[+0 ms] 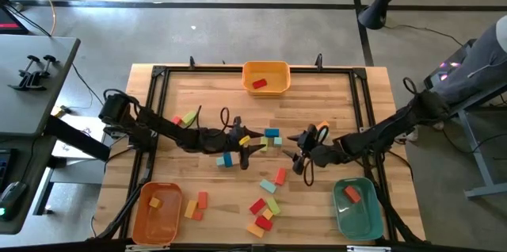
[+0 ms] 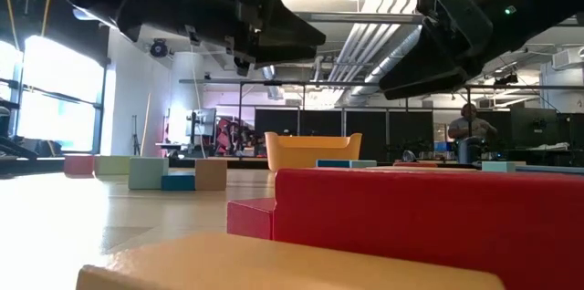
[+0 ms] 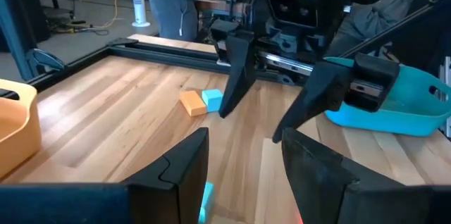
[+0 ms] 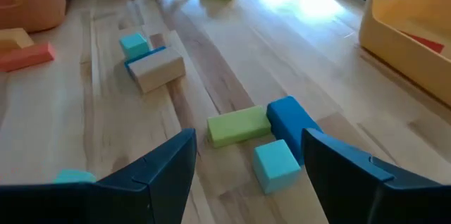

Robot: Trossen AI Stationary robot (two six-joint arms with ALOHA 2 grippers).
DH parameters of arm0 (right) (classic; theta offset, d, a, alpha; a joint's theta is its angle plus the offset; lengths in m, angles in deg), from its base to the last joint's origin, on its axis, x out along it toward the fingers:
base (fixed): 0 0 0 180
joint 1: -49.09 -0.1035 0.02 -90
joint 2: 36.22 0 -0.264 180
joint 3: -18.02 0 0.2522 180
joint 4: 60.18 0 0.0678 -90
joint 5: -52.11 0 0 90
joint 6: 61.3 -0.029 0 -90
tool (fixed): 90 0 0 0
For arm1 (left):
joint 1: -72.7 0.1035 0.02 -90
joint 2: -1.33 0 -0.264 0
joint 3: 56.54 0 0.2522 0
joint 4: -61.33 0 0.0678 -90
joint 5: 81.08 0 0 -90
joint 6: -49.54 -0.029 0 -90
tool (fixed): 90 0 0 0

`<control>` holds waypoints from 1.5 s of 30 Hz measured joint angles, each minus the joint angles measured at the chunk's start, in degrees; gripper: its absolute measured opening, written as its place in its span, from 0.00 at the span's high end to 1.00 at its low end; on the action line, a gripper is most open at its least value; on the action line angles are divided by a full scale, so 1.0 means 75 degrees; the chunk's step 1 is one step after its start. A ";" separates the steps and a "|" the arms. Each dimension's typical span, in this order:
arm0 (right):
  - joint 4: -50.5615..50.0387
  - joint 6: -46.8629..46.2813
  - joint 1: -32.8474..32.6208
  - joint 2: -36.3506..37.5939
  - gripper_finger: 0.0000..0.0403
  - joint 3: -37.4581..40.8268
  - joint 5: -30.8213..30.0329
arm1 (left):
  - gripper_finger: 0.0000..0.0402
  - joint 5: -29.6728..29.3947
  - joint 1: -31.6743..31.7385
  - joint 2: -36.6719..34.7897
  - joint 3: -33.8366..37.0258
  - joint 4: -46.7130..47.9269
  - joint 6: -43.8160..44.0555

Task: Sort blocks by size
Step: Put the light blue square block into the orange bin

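At mid-counter, I see my right gripper, fingers spread and empty, above a green block lying crosswise ahead; the left gripper, fingers parted, is close by.

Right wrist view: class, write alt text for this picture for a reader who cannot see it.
The right gripper hangs open over a wooden table, its two dark fingers framing a green block, a blue block and a small teal cube. Farther off lie a tan block and a yellow bin.
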 joint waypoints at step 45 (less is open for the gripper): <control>-0.3559 -0.0323 0.0317 0.0248 0.37 -0.0189 0.0563 | 0.59 -0.0160 -0.0545 0.0000 0.0000 0.0012 0.0655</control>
